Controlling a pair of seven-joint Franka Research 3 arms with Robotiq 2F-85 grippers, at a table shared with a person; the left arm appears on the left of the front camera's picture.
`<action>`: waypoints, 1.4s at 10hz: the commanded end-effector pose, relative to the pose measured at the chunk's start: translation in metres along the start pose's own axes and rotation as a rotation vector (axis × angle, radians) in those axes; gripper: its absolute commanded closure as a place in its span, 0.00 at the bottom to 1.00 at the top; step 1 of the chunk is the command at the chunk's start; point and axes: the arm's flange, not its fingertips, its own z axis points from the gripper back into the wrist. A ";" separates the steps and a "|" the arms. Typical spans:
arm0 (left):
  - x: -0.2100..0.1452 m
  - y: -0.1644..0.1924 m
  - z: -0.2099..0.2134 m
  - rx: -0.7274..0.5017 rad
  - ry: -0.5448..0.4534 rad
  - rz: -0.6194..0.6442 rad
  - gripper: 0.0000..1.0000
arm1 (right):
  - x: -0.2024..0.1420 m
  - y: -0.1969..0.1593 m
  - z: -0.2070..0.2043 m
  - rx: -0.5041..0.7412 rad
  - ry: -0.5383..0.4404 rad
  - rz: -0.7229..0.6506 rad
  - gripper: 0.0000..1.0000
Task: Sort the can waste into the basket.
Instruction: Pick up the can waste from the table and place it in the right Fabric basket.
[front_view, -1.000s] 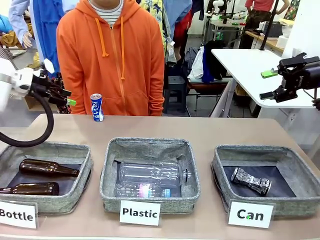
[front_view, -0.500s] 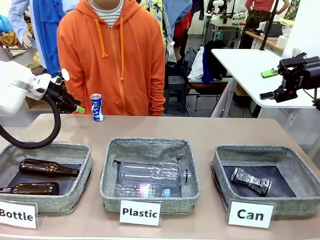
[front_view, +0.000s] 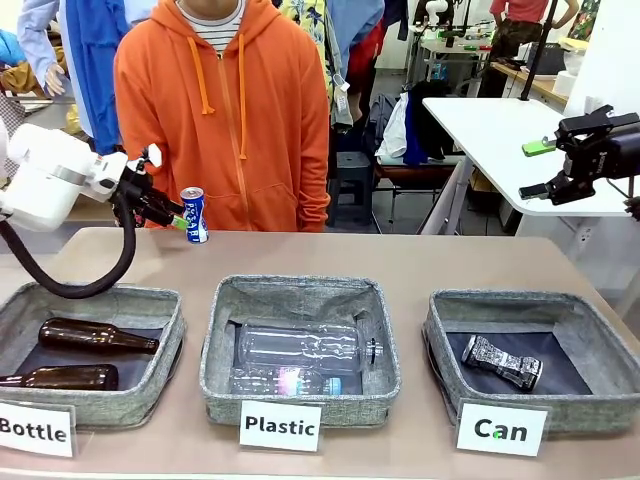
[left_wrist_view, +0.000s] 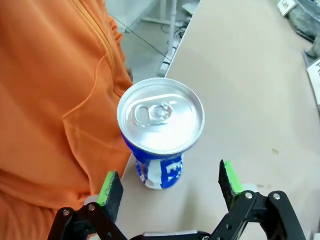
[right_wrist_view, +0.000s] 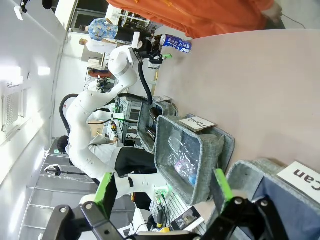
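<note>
1. Step in hand, by the look of it: the approach to the blue-and-white can (front_view: 194, 215), upright at the far edge of the table (front_view: 420, 265), just in front of the person in the orange hoodie (front_view: 225, 110).
2. Left claw (front_view: 172, 217) level with that can, just to its left; in the left wrist view, green pads (left_wrist_view: 111, 188) spread wide on either side of the can (left_wrist_view: 160, 132), not touching it, nothing held.
3. Next move, as a judgement: a short push forward until the can sits between the fingers, a close on its body, then a carry to the basket (front_view: 600, 345) marked "Can" (front_view: 500, 429), right of the can and nearer the camera.
4. Crushed black-and-white can (front_view: 501, 362) already inside that basket.
5. Right claw (front_view: 560, 165) high, far right of the blue-and-white can, fully open and empty.
</note>
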 end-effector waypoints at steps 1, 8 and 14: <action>0.008 0.014 -0.009 -0.021 -0.001 0.001 0.00 | 0.001 0.003 0.001 -0.003 0.010 0.005 0.00; 0.013 0.020 -0.029 -0.040 -0.050 -0.043 0.60 | 0.001 0.003 0.001 -0.003 0.010 0.005 0.00; 0.021 0.003 -0.004 -0.068 -0.112 -0.074 1.00 | 0.001 0.003 0.001 -0.003 0.010 0.005 0.00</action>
